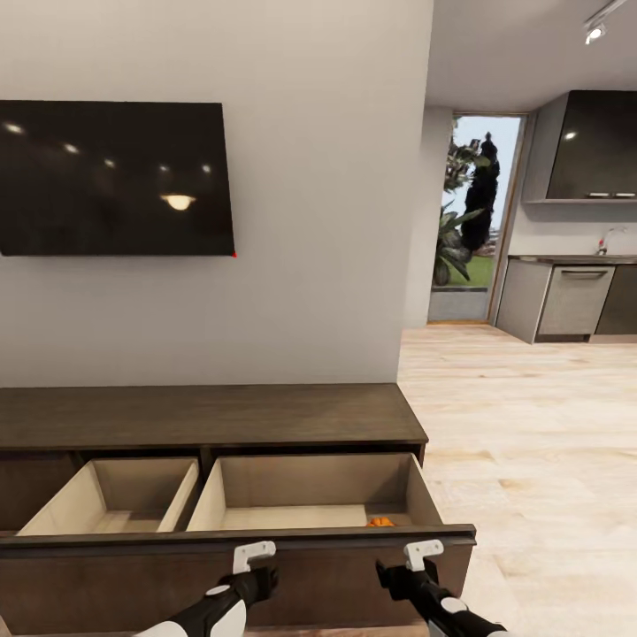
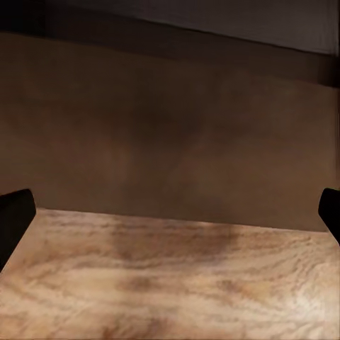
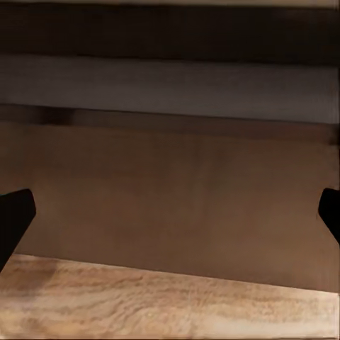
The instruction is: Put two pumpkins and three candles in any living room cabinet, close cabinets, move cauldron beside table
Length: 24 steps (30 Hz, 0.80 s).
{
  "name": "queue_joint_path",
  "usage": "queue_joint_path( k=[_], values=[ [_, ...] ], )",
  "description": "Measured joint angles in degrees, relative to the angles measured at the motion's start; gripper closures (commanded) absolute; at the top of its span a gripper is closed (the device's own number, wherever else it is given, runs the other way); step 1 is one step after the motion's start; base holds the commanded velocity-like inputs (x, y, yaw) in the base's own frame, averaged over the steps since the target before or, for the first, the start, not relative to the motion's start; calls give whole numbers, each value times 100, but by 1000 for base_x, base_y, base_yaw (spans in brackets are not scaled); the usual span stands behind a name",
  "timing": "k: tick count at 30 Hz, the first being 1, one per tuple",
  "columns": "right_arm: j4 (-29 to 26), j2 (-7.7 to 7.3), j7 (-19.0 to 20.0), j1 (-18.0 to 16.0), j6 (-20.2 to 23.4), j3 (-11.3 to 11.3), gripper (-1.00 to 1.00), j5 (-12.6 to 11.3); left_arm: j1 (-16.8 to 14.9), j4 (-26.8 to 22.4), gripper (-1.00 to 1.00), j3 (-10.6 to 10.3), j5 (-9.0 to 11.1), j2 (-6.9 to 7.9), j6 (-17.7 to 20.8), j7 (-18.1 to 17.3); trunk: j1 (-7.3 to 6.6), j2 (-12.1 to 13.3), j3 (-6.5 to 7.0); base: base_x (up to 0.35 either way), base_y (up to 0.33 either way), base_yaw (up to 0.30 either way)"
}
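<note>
Cabinet (image 1: 212,416): long, low, dark-brown unit against the grey wall, below the wall-mounted television (image 1: 115,177); flat top bare.
Drawer (image 1: 239,495): pulled out toward the robot, pale beige inside, with separate left and right boxes, a dark gap between them; its dark front panel runs across the head view just above both hands.
Orange object (image 1: 380,522): a small orange piece peeks over the front panel in the right box, at its front right corner; too little shows to tell what it is.
Left hand (image 1: 254,556): low in front of the drawer's front panel, fingers spread wide; in its wrist view the two dark fingertips (image 2: 14,216) sit at opposite edges, nothing between them, brown panel and wood floor (image 2: 170,283) ahead.
Right hand (image 1: 423,553): beside the left one, before the right part of the front panel, likewise spread and holding nothing; its fingertips (image 3: 14,216) frame the same panel.
Kitchen (image 1: 575,283): background right, past the open floor.
</note>
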Motion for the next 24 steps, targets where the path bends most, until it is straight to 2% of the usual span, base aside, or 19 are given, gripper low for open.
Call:
queue_joint_path(
  k=[3, 4, 5, 8, 13, 24],
  values=[
    [1, 12, -8, 25, 0, 1, -100, 2, -3, -10, -100, -248, -1, 6, -1, 3, 0, 0, 0, 0, 0, 0],
    [1, 14, -10, 31, 0, 1, -100, 3, -4, -13, -100, -378, -1, 10, -1, 3, 0, 0, 0, 0, 0, 0],
    [2, 15, -10, 41, 0, 2, -100, 3, -5, -15, -100, -617, 4, 18, -6, 5, 0, 0, 0, 0, 0, 0],
    [2, 16, -12, 47, 1, 1, -100, -1, -6, -16, -100, -759, 6, 28, -9, 7, 0, 0, 0, 0, 0, 0],
    [5, 16, -15, 49, 24, 1, -100, -25, -6, -17, -100, -824, 8, 34, -10, 7, 0, 0, 0, 39, -7, 0],
    [35, 25, -20, 83, 50, 2, -100, -43, -5, -13, -100, -814, 20, 42, 6, 11, 0, 0, 0, 291, -52, 0]
  ],
)
